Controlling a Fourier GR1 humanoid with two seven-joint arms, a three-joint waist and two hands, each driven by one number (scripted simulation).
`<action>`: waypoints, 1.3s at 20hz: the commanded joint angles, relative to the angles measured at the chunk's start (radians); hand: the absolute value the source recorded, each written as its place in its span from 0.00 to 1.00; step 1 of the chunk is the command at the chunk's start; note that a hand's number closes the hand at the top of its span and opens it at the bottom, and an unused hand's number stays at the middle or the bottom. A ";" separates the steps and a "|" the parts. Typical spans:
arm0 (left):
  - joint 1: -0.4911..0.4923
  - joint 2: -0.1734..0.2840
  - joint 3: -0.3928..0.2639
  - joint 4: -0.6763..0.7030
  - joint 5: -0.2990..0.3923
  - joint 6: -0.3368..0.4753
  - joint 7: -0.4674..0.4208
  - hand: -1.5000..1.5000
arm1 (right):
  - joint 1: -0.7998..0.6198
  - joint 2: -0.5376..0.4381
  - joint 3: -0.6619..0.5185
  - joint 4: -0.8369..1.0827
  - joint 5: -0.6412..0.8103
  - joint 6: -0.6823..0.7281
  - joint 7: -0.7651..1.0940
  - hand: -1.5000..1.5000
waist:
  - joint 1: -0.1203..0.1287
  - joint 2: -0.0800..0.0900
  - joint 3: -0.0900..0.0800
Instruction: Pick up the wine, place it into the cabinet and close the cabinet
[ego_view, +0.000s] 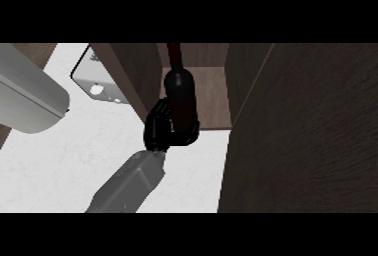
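Observation:
The wine bottle (179, 86) is dark with a deep red neck (174, 52). It stands tilted in the open front of the brown wooden cabinet (210, 100), its neck pointing into the cabinet. My left hand (164, 131) is shut on the bottle's lower body, and its fingers hide the base. The grey forearm (129, 182) comes up from the lower edge. The cabinet door (303, 135) stands open at the right as a large dark wood panel. My right hand does not show.
A big rounded grey shape (29, 95) fills the upper left, close to the view. Behind it, a light metal fitting with round holes (96, 80) lies beside the cabinet's left wall (133, 75). The white counter (66, 165) spreads across the lower left.

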 joint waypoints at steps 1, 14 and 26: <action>-0.084 0.000 0.019 0.026 0.049 0.037 0.028 1.00 | 0.072 0.014 0.053 -0.093 0.026 -0.009 0.030 0.00 | -0.003 -0.001 0.000; -0.319 0.012 0.139 0.314 0.066 -0.072 0.062 1.00 | 0.021 0.010 0.043 -0.031 0.013 -0.006 0.006 0.00 | -0.017 0.007 -0.001; -0.497 0.000 0.115 0.416 0.103 0.052 0.191 1.00 | 0.025 0.002 0.030 0.027 -0.009 0.039 -0.066 0.00 | -0.048 0.014 0.000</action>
